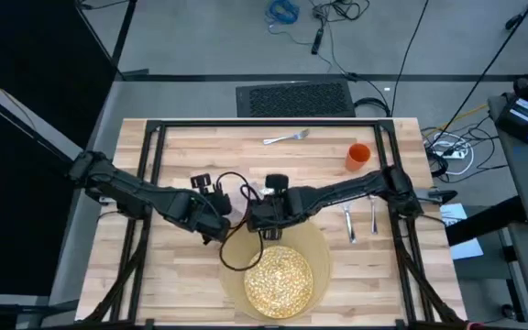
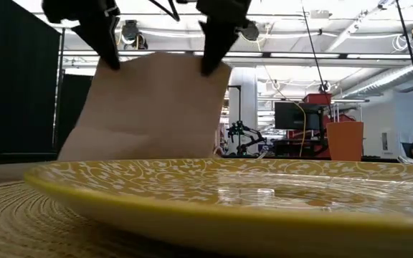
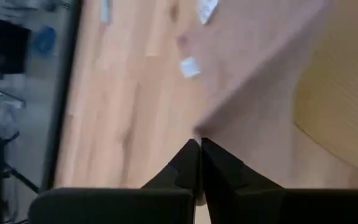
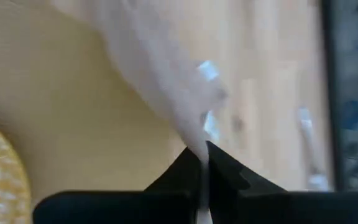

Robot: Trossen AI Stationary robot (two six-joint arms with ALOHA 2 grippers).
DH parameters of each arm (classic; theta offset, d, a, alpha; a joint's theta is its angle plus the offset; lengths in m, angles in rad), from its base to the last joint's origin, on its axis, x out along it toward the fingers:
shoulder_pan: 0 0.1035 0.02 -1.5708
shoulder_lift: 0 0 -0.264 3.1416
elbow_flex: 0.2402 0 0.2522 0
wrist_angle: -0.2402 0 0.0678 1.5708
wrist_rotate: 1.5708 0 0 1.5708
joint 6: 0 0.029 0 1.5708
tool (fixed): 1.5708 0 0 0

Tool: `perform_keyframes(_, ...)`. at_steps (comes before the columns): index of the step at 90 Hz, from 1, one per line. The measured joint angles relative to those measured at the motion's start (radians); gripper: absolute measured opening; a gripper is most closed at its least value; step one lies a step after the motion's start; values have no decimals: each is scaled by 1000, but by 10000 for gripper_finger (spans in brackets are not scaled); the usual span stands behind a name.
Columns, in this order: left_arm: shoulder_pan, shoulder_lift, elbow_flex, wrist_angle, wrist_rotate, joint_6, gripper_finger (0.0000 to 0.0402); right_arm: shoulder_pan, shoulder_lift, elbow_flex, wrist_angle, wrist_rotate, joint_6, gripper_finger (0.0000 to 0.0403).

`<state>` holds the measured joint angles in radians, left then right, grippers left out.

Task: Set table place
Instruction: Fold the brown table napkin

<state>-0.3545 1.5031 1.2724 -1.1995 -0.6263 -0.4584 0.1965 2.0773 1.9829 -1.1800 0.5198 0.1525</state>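
both arms lift the napkin (image 2: 145, 107) above the table (image 1: 191, 156) behind the plate (image 1: 278, 280): left gripper (image 2: 111, 57) and right gripper (image 2: 210, 61) each pinch a top corner. keep corners level, lower together beside placemat (image 1: 319, 240).

Both arms reach inward from opposite sides and meet near the middle of the table. The left end effector (image 1: 216, 220) and right end effector (image 1: 271, 226) hang side by side, raised, fingers pointing down. Each one's fingers are pinched tight on an upper corner of the napkin (image 2: 149, 107).
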Motion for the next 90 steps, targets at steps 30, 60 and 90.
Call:
perform_keyframes(30,-71,0,175,-54,-97,-8,0,18,0,246,-244,112,-27,0)
perform_keyframes(60,-97,-1,266,-100,-29,-41,0,26,-24,363,-390,-32,12,0)
perform_keyframes(90,-54,25,192,-90,-6,-61,0,-96,9,362,-385,-194,-103,0)
